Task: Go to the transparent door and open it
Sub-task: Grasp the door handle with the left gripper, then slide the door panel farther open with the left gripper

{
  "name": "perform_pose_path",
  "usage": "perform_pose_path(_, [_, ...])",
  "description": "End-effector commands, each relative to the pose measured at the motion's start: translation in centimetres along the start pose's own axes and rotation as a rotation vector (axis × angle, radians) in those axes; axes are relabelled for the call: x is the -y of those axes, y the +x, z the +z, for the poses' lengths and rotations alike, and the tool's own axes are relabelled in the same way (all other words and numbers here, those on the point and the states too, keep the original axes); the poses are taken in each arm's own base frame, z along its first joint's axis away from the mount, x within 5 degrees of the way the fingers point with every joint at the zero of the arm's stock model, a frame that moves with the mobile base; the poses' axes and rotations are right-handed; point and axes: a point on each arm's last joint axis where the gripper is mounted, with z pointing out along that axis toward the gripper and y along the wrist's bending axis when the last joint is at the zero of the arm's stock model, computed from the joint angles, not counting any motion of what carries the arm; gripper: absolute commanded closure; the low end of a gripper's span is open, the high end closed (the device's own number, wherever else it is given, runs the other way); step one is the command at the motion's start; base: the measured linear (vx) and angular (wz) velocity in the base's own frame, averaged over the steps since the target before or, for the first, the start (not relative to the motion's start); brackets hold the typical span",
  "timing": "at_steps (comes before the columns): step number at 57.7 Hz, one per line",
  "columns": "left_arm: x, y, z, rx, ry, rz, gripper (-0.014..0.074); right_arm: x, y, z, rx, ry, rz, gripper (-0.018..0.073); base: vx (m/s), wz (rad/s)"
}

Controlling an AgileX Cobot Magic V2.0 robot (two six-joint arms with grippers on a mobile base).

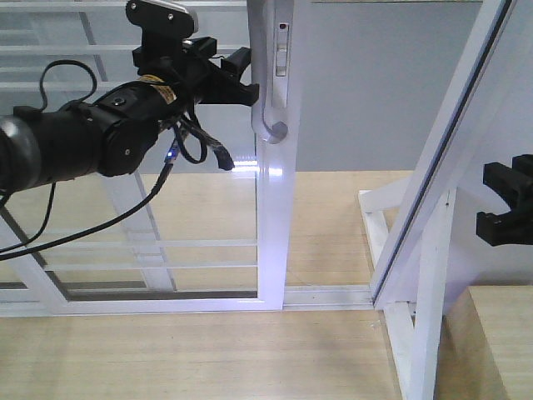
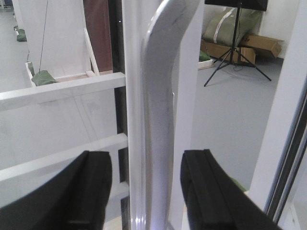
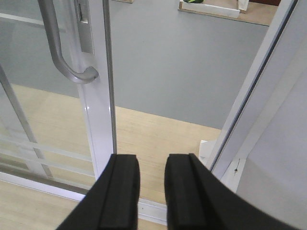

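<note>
The tall clear-glass sliding door with a white frame and thin paired bars (image 1: 275,217) stands directly ahead of us. Its long grey curved metal pull handle (image 1: 265,104) serves as our landmark. Our left claw (image 1: 246,77) comes in from the left of the handle, level with its upper half. In the wrist view its black fingers (image 2: 93,191) are spread on either side of the handle with a gap at both sides, so nothing is gripped yet. Our right claw (image 3: 149,160) hangs well to the right of the handle and lower, empty, its pads parted only by a narrow gap.

We judge the panel heavy and rigid, with fragile glass, running on the white floor track (image 1: 329,293) below the handle. The handle looks smooth and probably slippery. We would close on its straight section and push steadily along the track.
</note>
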Motion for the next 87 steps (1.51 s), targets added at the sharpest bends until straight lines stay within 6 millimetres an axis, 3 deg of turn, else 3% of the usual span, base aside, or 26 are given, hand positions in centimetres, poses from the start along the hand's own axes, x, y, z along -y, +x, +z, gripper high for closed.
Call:
perform_pose_path(1, [0.2, -4.0, 0.4, 0.173, 0.01, -0.04, 0.0134, 0.3, -1.7, -0.6, 0.111, 0.023, -0.014, 0.0313, 0.0, 0.0])
perform_pose_path(31, [0.3, -4.3, 5.1, 0.147, 0.014, -0.097, 0.0136, 0.3, -1.7, -0.6, 0.113, 0.023, -0.014, 0.0313, 0.0, 0.0])
perform_pose_path(56, [-0.1, -4.8, 4.7, 0.125, 0.0, -0.108, 0.0286, 0.3, -1.7, -0.6, 0.112, 0.023, -0.014, 0.0313, 0.0, 0.0])
perform_pose_path(71, [-3.3, -5.8, 3.7, 0.075, -0.073, -0.121, 0.0297, 0.3, -1.7, -0.6, 0.112, 0.023, -0.014, 0.0313, 0.0, 0.0])
perform_pose_path(87, [-5.3, -6.6, 2.6, 0.013, -0.122, -0.12, 0.0286, 0.3, -1.7, -0.6, 0.112, 0.023, -0.014, 0.0313, 0.0, 0.0])
